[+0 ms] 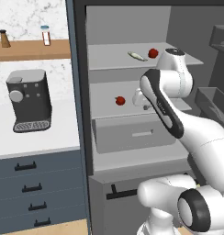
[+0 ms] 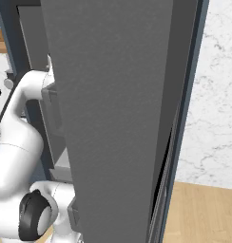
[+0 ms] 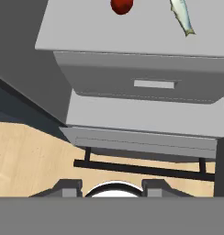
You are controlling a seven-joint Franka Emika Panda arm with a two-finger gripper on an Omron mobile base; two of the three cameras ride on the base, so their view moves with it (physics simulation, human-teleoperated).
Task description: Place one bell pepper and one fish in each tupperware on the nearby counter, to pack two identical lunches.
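Observation:
An open fridge holds the food. On its upper shelf lie a silvery fish (image 1: pixel 137 56) and a red bell pepper (image 1: pixel 153 53). Another red bell pepper (image 1: pixel 120 100) sits on the middle shelf, just left of my hand. The hand view looks down on that shelf: the bell pepper (image 3: pixel 121 5) at the top edge, a fish (image 3: pixel 182 16) at the top right. My gripper (image 3: pixel 111 188) hangs in front of the shelf, open, with nothing between its fingertips. The white counter (image 1: pixel 45 135) lies left of the fridge. The tupperware is out of view.
A grey fridge drawer (image 3: pixel 146 82) with a flat handle sits under the middle shelf. The open fridge door (image 2: pixel 113 118) stands close on my right. A dark coffee machine (image 1: pixel 29 98) stands on the counter, with a wooden wall shelf (image 1: pixel 31 48) above it.

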